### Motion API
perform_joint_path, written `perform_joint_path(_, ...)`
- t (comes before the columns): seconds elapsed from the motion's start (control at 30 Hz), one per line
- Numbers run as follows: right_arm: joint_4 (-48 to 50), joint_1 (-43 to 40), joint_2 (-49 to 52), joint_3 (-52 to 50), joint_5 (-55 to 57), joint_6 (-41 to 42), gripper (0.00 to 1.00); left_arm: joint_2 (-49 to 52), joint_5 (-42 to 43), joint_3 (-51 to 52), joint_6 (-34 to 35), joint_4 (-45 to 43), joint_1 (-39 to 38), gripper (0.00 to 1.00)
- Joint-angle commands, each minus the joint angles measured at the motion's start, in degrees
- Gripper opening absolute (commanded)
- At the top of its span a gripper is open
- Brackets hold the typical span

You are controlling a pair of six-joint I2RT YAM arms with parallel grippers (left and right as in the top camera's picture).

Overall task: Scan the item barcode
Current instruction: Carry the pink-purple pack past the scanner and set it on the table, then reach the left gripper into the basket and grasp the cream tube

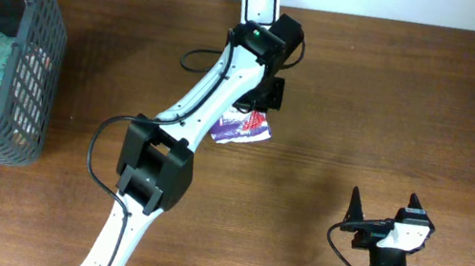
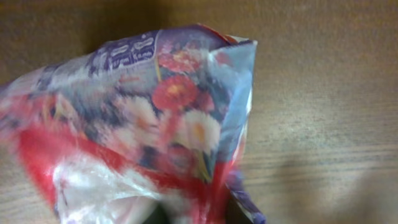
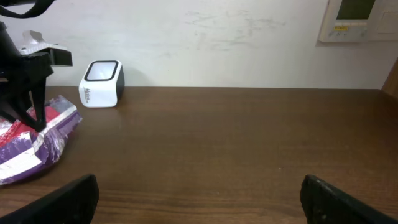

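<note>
near edge: right gripper (image 1: 385,198), fingers wide apart, empty | mid-table: flowered packet (image 1: 243,129) clamped in left gripper (image 3: 26,102) | far edge: white scanner (image 1: 261,6) just beyond packet | far left: grey basket (image 1: 43,52)

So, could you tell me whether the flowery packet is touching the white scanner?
Apart. Overhead, the flowery packet lies well clear of the white scanner, which stands much farther back.

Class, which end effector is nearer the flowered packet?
Left. The left end effector is at the flowered packet; the right end effector is far off across the table.
</note>
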State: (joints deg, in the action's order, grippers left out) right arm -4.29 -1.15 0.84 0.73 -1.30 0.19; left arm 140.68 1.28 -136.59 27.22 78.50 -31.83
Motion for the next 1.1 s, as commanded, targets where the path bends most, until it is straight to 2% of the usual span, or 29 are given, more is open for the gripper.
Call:
perform_joint_path(0.0, -0.22, -0.37, -0.48, -0.42, 0.5, 0.07, 0.99, -0.79, 0.9, -1.2, -3.19, 2.05, -0.26, 0.57)
perform_joint_path(0.03, -0.2, -0.37, -0.48, -0.42, 0.5, 0.07, 0.99, -1.18, 0.9, -3.85, -4.31, 4.04, 0.26, 0.63)
perform_joint_path(0.07, -0.2, -0.37, -0.48, -0.42, 0.5, 0.07, 0.99, -1.66, 0.9, -7.8, -4.87, 6.25, 0.96, 0.64)
perform_joint_path(0.13, -0.22, -0.37, -0.48, -0.42, 0.5, 0.07, 0.99, -2.95, 0.87, -22.27, -5.14, 11.28, 4.09, 0.73)
perform_joint_path(0.23, -0.2, -0.37, -0.48, -0.42, 0.5, 0.07, 0.99, -5.51, -0.09, -40.59, -7.82, 13.66, 9.75, 0.82)
perform_joint_path(0.33, -0.2, -0.37, -0.48, -0.42, 0.5, 0.07, 0.99, -13.46, -8.83, -42.82, -7.82, 12.28, 20.81, 0.88)
perform_joint_path(0.4, -0.2, -0.37, -0.48, -0.42, 0.5, 0.07, 0.99, -15.67, -13.38, -42.82, -7.85, 13.62, 27.41, 0.92)
perform_joint_path(0.43, -0.22, -0.37, -0.48, -0.42, 0.5, 0.07, 0.99, -16.22, -16.11, -42.82, -9.07, 15.58, 34.67, 0.92)
perform_joint_path(0.47, -0.22, -0.37, -0.48, -0.42, 0.5, 0.07, 0.99, -16.2, -16.09, -42.8, -9.7, 16.59, 37.88, 0.92)
perform_joint_path(0.57, -0.2, -0.37, -0.48, -0.42, 0.5, 0.07, 0.99, -15.61, -12.11, -39.52, -12.09, 18.03, 51.82, 0.9)
perform_joint_path(0.73, -0.22, -0.37, -0.48, -0.42, 0.5, 0.07, 0.99, -15.32, 7.17, -23.67, -23.02, 16.76, 69.61, 0.88)
perform_joint_path(0.83, -0.2, -0.37, -0.48, -0.42, 0.5, 0.07, 0.99, -15.28, 21.05, -11.04, -33.35, 11.8, 74.12, 0.88)
perform_joint_path(0.97, -0.22, -0.37, -0.48, -0.42, 0.5, 0.07, 0.99, -15.23, 24.72, 4.31, -38.1, 5.75, 73.88, 0.9)
perform_joint_path(1.0, -0.2, -0.37, -0.48, -0.42, 0.5, 0.07, 0.99, -15.23, 24.68, 8.57, -38.1, 3.65, 73.11, 0.88)
perform_joint_path(1.03, -0.22, -0.37, -0.48, -0.42, 0.5, 0.07, 0.99, -15.23, 24.68, 13.11, -38.1, 0.81, 72.28, 0.75)
perform_joint_path(1.07, -0.22, -0.37, -0.48, -0.42, 0.5, 0.07, 0.99, -15.23, 24.65, 15.54, -38.1, -0.83, 71.87, 0.71)
